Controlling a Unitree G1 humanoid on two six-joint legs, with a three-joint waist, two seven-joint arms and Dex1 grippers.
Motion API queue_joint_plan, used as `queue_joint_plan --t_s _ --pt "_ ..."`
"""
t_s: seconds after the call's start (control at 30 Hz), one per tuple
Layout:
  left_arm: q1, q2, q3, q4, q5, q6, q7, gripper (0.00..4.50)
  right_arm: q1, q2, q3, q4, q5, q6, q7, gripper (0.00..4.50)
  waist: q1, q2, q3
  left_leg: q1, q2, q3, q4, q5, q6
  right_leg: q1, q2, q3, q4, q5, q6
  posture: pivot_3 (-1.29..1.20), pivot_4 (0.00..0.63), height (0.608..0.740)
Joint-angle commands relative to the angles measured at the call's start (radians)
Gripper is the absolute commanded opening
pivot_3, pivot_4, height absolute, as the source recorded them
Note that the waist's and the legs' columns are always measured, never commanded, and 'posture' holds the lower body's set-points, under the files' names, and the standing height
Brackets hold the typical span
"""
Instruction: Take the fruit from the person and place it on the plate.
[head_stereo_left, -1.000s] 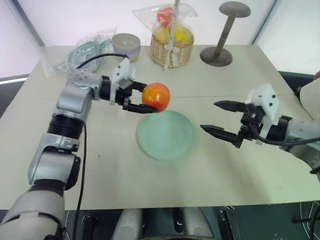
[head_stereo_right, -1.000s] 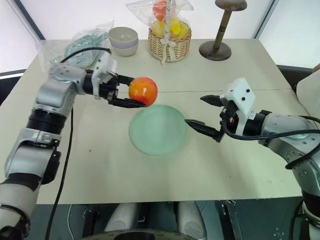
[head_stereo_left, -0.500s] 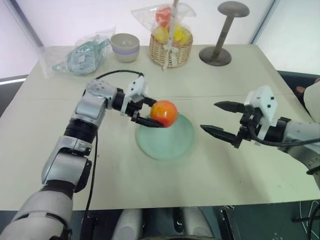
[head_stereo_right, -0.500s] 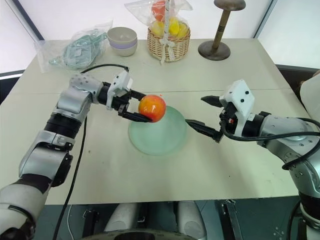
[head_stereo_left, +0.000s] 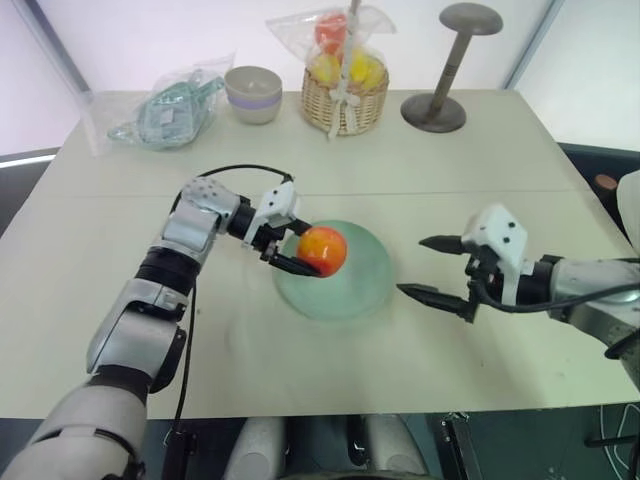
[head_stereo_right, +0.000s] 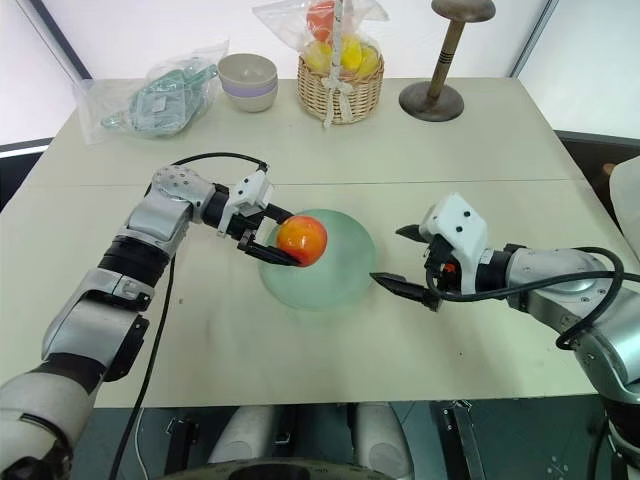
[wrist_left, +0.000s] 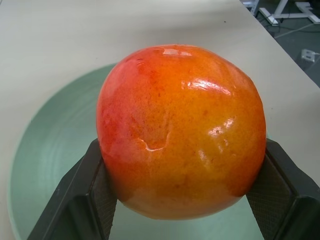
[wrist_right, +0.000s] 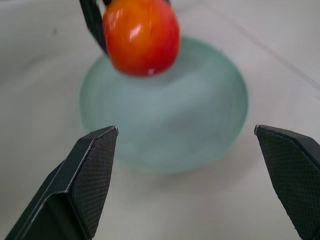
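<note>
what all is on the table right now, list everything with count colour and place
fruit: 1, orange-red with yellow, held over the plate's left part
plate: 1, pale mint green, middle of the table
basket: 1, wicker, wrapped yellow and red fruits inside, far edge at centre
bowl: 1, cream with a lavender band, far edge, left of the basket
bag: 1, clear plastic with teal contents, far left corner
stand: 1, grey-brown, round base and flat top, far edge, right of the basket
table: 1, cream
left gripper: 1, black fingers, shut on the fruit
right gripper: 1, black fingers, open, right of the plate
</note>
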Motion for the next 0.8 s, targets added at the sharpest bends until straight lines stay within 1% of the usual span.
queue_joint_plan --t_s 0.03,0.13,0.23,0.27,0.43,0.57,0.7,0.8 --pt "-0.036 -0.007 0.004 0.012 0.012 -0.035 -0.012 2.88 -0.004 -0.004 -0.024 -0.036 -0.007 -0.012 0.009 4.50 -0.002 0.000 0.000 0.000 0.000 0.000 0.000 0.000 0.000 0.000 0.000 0.000 0.000 0.000 0.000 0.00 0.150 0.740" --pt "-0.040 -0.014 0.000 0.041 0.029 -0.065 -0.009 2.88 -0.001 -0.006 -0.025 -0.038 -0.014 -0.013 0.012 4.50 -0.001 0.000 0.000 0.000 0.000 0.000 0.000 0.000 0.000 0.000 0.000 0.000 0.000 0.000 0.000 0.00 0.150 0.740" --pt "-0.046 -0.022 0.001 0.069 0.042 -0.089 -0.005 4.40 0.002 -0.003 -0.030 -0.042 -0.017 -0.013 0.014 4.50 -0.001 0.000 0.000 0.000 0.000 0.000 0.000 0.000 0.000 0.000 0.000 0.000 0.000 0.000 0.000 0.00 0.150 0.740" --pt "-0.048 -0.022 0.002 0.074 0.044 -0.092 -0.007 4.46 0.002 -0.002 -0.032 -0.044 -0.016 -0.011 0.013 4.50 0.000 0.000 0.000 0.000 0.000 0.000 0.000 0.000 0.000 0.000 0.000 0.000 0.000 0.000 0.000 0.00 0.150 0.740" --pt "-0.065 -0.027 0.022 0.075 0.031 -0.082 -0.010 4.46 0.001 0.003 -0.044 -0.048 -0.010 -0.007 0.009 4.50 0.000 0.000 0.000 0.000 0.000 0.000 0.000 0.000 0.000 0.000 0.000 0.000 0.000 0.000 0.000 0.00 0.150 0.740" --pt "-0.093 -0.024 0.064 0.060 -0.001 -0.059 0.010 4.46 0.011 0.003 -0.054 -0.057 -0.004 -0.002 0.008 4.50 0.000 0.000 0.000 0.000 0.000 0.000 0.000 0.000 0.000 0.000 0.000 0.000 0.000 0.000 0.000 0.00 0.150 0.740" --pt "-0.141 -0.004 0.137 -0.005 -0.064 0.041 0.032 4.46 0.023 -0.002 -0.071 -0.063 0.000 0.001 0.012 4.50 0.000 0.000 0.000 0.000 0.000 0.000 0.000 0.000 0.000 0.000 0.001 0.000 0.000 0.000 0.000 0.00 0.150 0.740" --pt "-0.151 0.051 0.188 -0.099 -0.105 0.122 0.051 4.46 0.038 -0.009 -0.088 -0.068 0.004 0.001 0.017 4.50 -0.004 0.000 0.000 0.000 0.000 0.000 0.000 0.000 0.000 0.000 0.001 0.000 0.000 0.000 0.000 0.00 0.150 0.740"
